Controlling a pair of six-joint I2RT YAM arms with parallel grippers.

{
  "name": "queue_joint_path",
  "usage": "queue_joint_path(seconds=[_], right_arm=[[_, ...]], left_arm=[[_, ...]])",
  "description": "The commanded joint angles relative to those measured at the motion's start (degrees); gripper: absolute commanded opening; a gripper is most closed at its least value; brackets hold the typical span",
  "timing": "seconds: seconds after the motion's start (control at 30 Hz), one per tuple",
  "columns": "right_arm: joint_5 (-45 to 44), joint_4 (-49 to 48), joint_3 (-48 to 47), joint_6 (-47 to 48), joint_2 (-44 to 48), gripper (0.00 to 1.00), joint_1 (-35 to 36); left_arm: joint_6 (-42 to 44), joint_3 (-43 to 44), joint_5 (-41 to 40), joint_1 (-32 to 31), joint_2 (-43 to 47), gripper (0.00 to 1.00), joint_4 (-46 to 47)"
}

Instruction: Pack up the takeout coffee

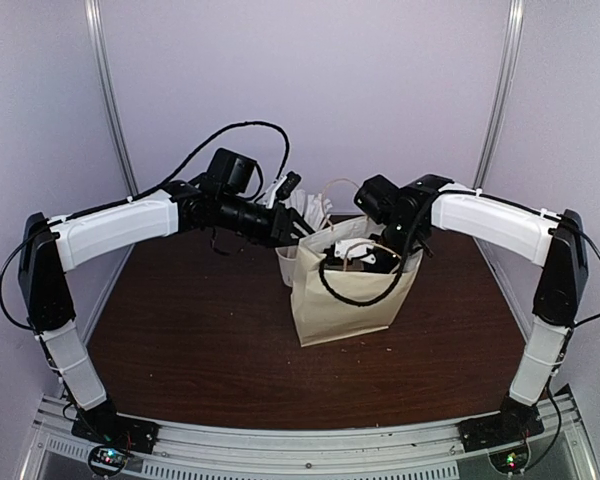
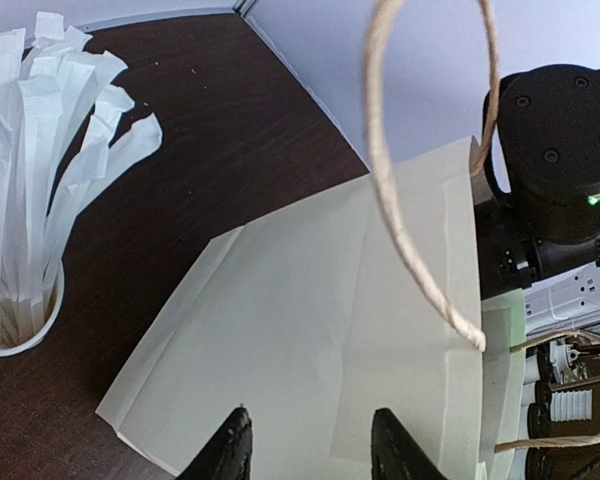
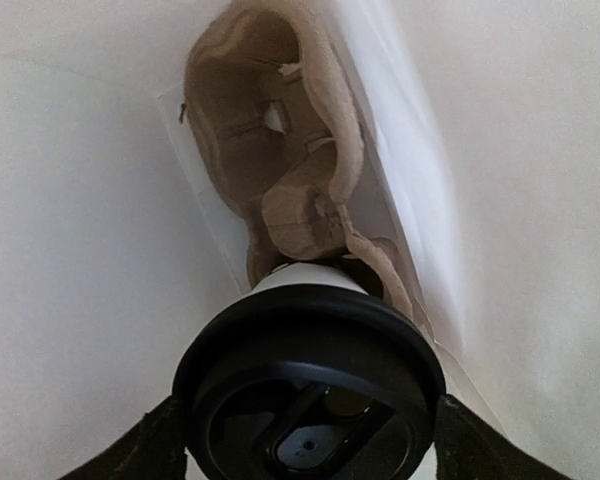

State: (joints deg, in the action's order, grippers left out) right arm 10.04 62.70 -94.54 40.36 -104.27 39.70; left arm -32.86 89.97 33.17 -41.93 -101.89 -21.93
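I read: seating lidded coffee cup [image 3: 302, 278] in pulp tray [image 3: 270, 150] inside paper bag [image 1: 345, 295]. Right end effector [image 3: 305, 445] flanks lid [image 3: 310, 335], grip unclear; left end effector [image 2: 315, 450] half-spread, empty. Next: release, withdraw vertically.

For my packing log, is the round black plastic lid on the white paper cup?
Yes, the black lid covers the white paper cup.

- Bag [image 1: 345, 290]: cream paper, matt, with sharp folds.
- Bag handle [image 2: 400, 230]: twisted paper cord, rough (a little hairy).
- Lid [image 3: 310, 400]: black plastic, smooth, with weak shine.
- Coffee cup [image 3: 305, 278]: white paper, matt.
- Cup tray [image 3: 265, 150]: brown pulp, rough and fibrous.
- Stick wrappers [image 2: 50, 150]: thin white paper, wrinkled.
- Table [image 1: 200, 340]: dark brown wood look, smooth, matt.
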Motion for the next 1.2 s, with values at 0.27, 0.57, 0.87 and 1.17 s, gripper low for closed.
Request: queue_joint_path(seconds=[0.27, 0.57, 0.87, 1.17], right_arm=[[-0.9, 5.2, -4.8, -4.9, 1.1, 1.0, 1.3], [2.8, 7.8, -7.9, -4.6, 5.3, 1.0, 2.8], [4.8, 9.7, -10.8, -4.3, 6.5, 1.0, 3.1], [8.8, 8.2, -5.3, -6.6, 7.4, 1.0, 3.2]], left_arm=[[1.1, 0.2, 0.2, -0.1, 1.0, 0.43, -0.4], [4.0, 3.0, 3.5, -1.2, -0.5, 0.44, -1.2], [8.0, 6.9, 5.5, -2.3, -0.3, 0.46, -1.1], [10.8, 2.6, 5.1, -3.9, 5.5, 0.47, 7.7]])
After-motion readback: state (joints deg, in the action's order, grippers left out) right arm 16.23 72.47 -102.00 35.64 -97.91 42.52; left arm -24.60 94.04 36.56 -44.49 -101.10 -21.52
